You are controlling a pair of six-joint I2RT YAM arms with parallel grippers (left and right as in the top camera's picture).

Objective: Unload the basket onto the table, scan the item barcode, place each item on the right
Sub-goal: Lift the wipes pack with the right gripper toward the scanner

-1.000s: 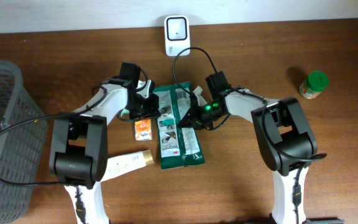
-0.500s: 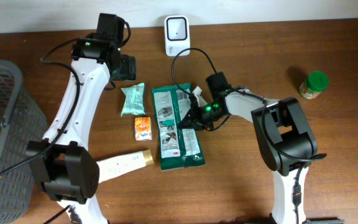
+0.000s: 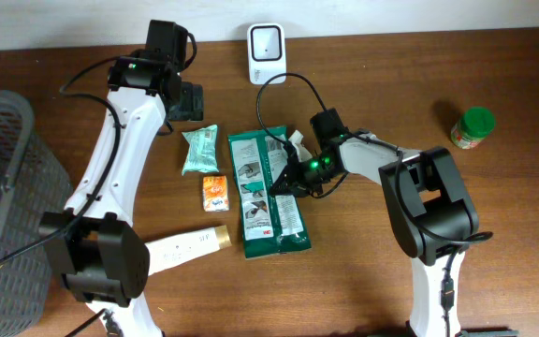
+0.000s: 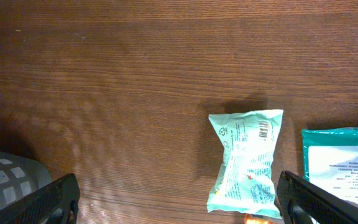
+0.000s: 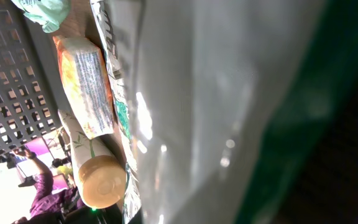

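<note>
We see the brown wood bench (image 3: pixel 494 234) across the whole overhead view, w/ a grey mesh basket (image 3: pixel 3 187) on its far left edge.

Next biggest is the green pack (image 3: pixel 268 192), lying flat near bench centre, long side running front to back, below the scanner and well apart from it. The right fingers (image 3: pixel 293 176) are closed on the pack's middle, approx mid-length. In the right wrist view the glossy film of the pack (image 5: pixel 197 112) fills most of the pic, so we can't see the finger tips themselves there.

The left fingers (image 3: pixel 192 101) are spread wide and hold nothing, raised over the bench left of the scanner. The left wrist view shows both black fingers (image 4: pixel 55 202) at the bottom corners, wood and the mint pouch btw them.

A white tube w/ tan cap (image 3: pixel 190 248) lies tilted at the front, left of the pack's lower end.

The mint pouch (image 3: pixel 199 150) lies just left of the pack's upper end, not touching it; its barcode (image 4: pixel 265 129) faces up in the left wrist view.

The white scanner (image 3: pixel 266 42) stands at the back edge, centre.

A green-lidded jar (image 3: pixel 473 128) stands upright far right, alone.

Smallest, the orange packet (image 3: pixel 215 193) lies just below the pouch, beside the pack.
</note>
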